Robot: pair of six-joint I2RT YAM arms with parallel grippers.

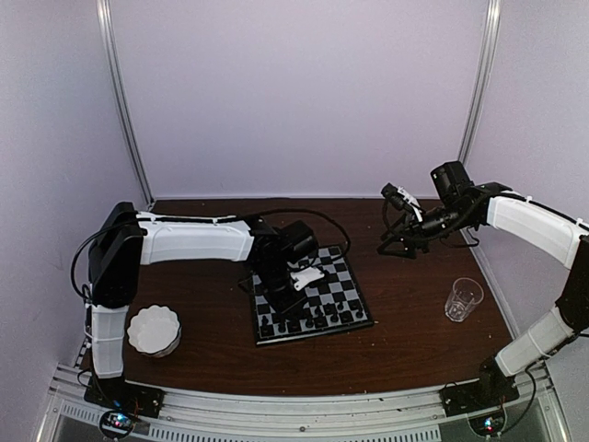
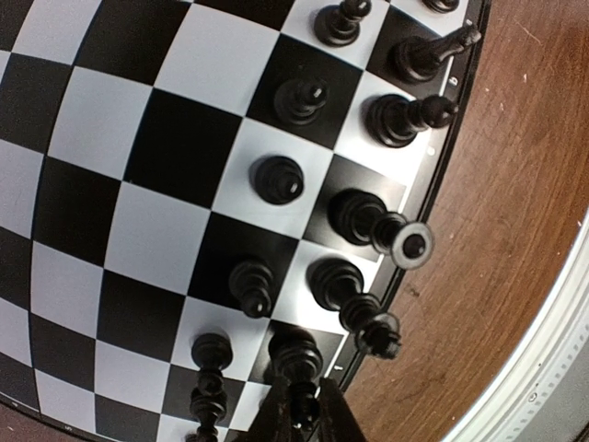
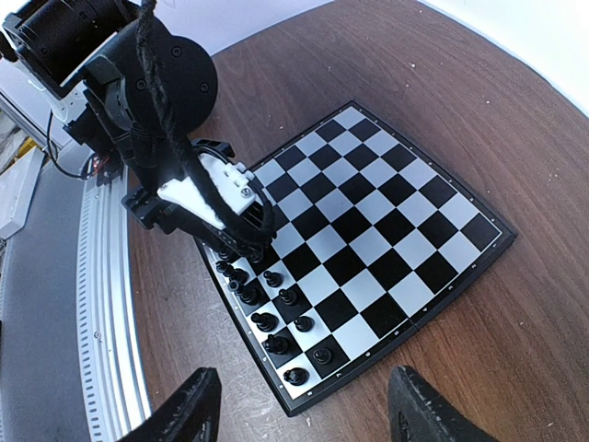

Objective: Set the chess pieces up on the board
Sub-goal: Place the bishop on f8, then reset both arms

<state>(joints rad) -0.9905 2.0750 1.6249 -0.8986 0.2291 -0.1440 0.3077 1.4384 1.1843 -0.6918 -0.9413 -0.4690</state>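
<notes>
The board [image 1: 354, 285] [image 3: 386, 221] lies in the middle of the table. Several black chess pieces [image 1: 308, 318] [image 3: 276, 313] stand in two rows along its near edge. My left gripper [image 2: 299, 405] [image 1: 276, 308] reaches down over the board's near left corner. Its fingers sit tight on either side of the head of a chess piece [image 2: 296, 354] that stands on the edge row, two squares in from the corner square. My right gripper [image 3: 304, 414] [image 1: 391, 221] hovers above the table, right of the board and away from it, open with nothing between its fingers.
A round white scalloped dish [image 1: 154, 330] sits at the near left of the table. A clear plastic cup [image 1: 463, 298] stands at the right. An aluminium rail [image 3: 101, 304] runs along the table's near edge.
</notes>
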